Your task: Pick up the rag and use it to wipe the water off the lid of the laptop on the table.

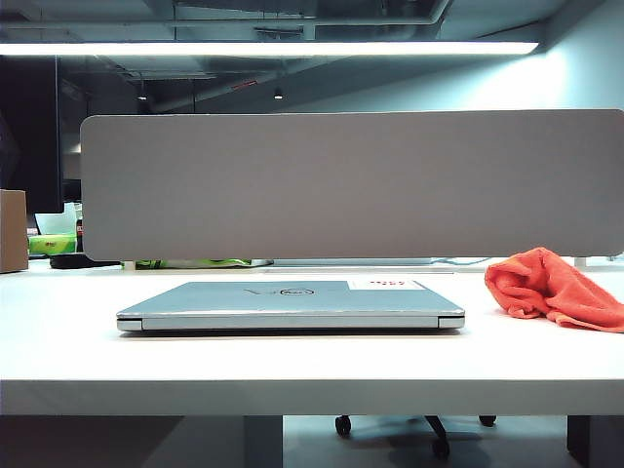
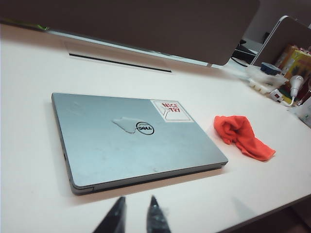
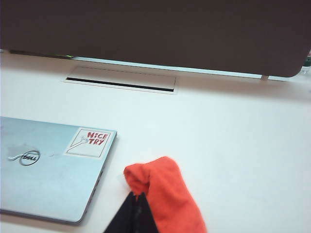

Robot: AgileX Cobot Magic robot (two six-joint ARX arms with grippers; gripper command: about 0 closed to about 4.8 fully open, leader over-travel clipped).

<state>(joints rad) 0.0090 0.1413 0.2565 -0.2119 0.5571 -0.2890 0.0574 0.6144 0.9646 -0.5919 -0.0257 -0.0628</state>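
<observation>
The crumpled orange-red fuzzy rag [image 2: 243, 136] lay on the white desk [image 2: 29, 121] beside the closed silver-grey laptop [image 2: 131, 141]. The left gripper [image 2: 136, 213] hovered released near the laptop; the right gripper [image 3: 136, 213], clenched, hung over the rag.

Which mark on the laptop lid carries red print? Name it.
The white sticker at the lid's corner nearest the rag; the dark oval logo mid-lid has no red, and the water beside it is clear.

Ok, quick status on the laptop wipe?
Left gripper open, short of the laptop. Right gripper shut, above the rag, not holding it. Water beside the logo, unwiped. Nothing in the way.
</observation>
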